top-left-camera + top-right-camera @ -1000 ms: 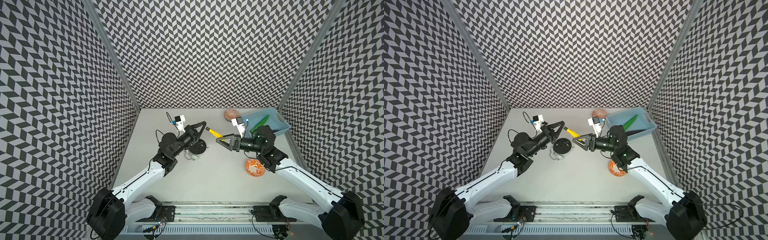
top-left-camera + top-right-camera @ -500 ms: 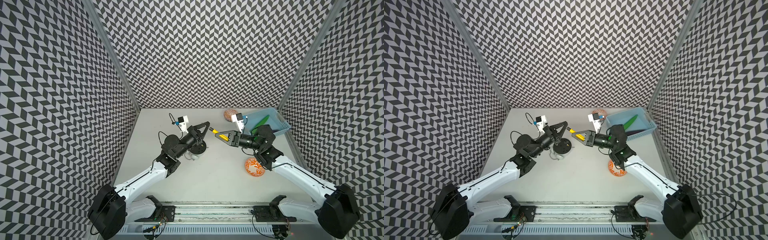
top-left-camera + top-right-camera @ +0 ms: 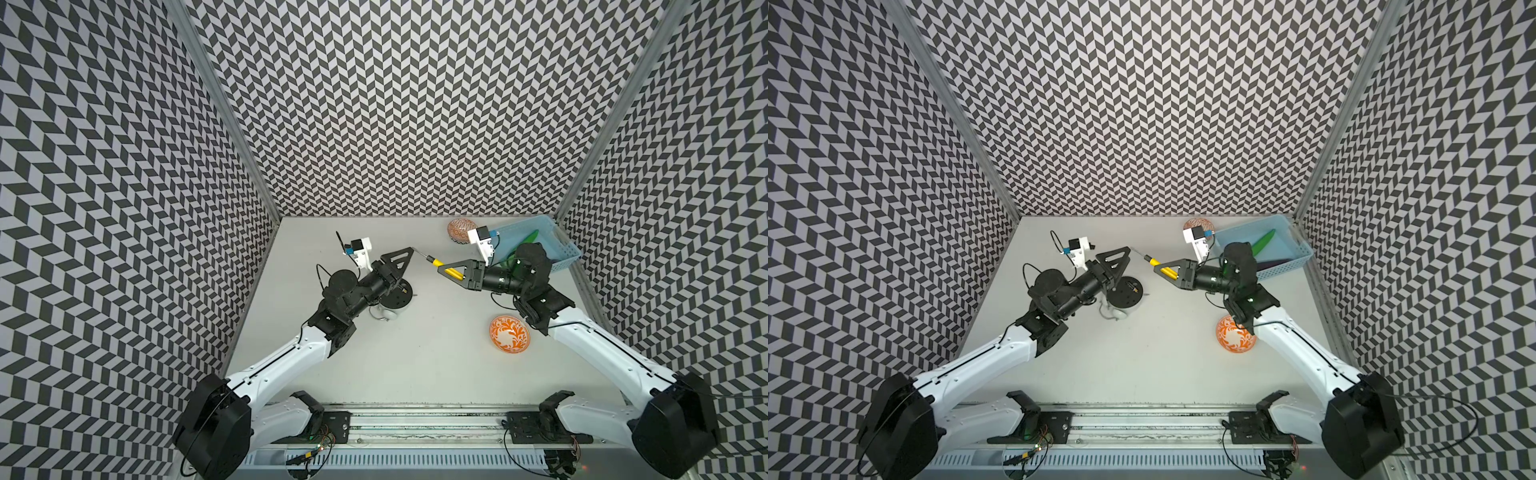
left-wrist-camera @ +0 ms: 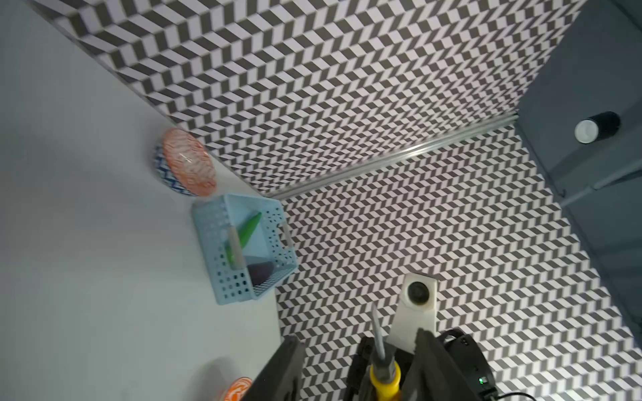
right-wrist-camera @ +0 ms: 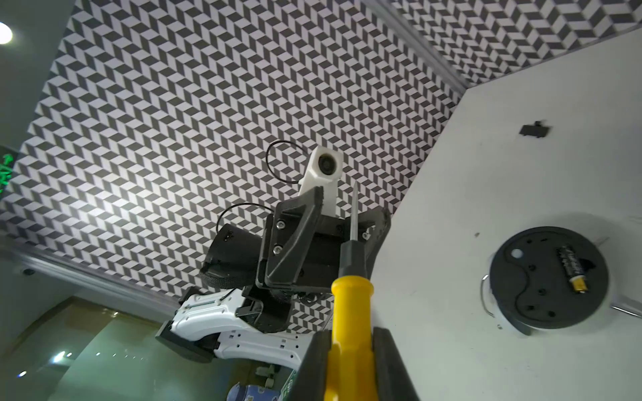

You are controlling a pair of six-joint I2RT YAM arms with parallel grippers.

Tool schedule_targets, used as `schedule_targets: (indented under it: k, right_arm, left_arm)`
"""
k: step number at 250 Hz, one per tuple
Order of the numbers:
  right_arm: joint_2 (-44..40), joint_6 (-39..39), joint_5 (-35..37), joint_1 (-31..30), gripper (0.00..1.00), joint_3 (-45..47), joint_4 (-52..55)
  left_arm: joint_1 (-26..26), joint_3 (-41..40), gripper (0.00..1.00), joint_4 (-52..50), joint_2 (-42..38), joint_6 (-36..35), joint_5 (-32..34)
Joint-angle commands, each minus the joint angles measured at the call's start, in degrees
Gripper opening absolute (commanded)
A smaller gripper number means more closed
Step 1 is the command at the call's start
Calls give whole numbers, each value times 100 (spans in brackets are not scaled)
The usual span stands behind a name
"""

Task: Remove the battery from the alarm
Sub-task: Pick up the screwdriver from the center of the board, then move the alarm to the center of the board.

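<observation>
Clamps right jaws on yellow screwdriver [image 5: 351, 305] handle; holds left jaws apart around its shaft; shows battery [image 5: 573, 269] seated in upturned black back of alarm [image 5: 542, 298] on worktop [image 5: 486, 173].

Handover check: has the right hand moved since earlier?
Yes: the right hand went toward the back wall, away from the front orange bowl, onto the screwdriver.

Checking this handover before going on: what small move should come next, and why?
Probably draw the left gripper back, clear of the screwdriver. The right gripper is shut on its yellow handle, while the left jaws stand open on either side of the metal shaft, apart from it. Once clear, the tip can go to the battery lying in the alarm's back.
</observation>
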State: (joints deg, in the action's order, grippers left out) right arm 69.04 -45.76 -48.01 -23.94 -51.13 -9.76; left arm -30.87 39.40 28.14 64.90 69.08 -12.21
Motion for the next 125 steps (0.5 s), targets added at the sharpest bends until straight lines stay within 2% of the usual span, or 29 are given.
schedule_targets:
  k: [1,30,41,60,91,109,125]
  right_arm:
    - [-48,1184,266,264,0,-264,1484]
    - [430,1740,663,277,0,-773,2824]
    - [689,1867,668,277,0,-1023,3259]
    - [1133,2021,895,200,0,-1450,3965]
    - [1469,1825,1248,59,0,-1766,4368]
    - [1612,1746,1457,-20,0,-1856,4480]
    - [1813,1768,1496,-87,0,-1976,4648]
  left_arm:
    - [535,404,66,-2082,-173,-2079,156]
    - [871,1221,82,-3582,671,-4258,29]
    - [899,1644,84,-4120,1180,-5084,-135]
    - [907,2320,86,-4874,2028,-5948,-126]
    - [990,2990,88,-5404,2928,-6650,-7]
    - [1160,3177,85,-5399,3318,-6632,8]
    - [1279,3424,79,-5486,3700,-6609,-326]
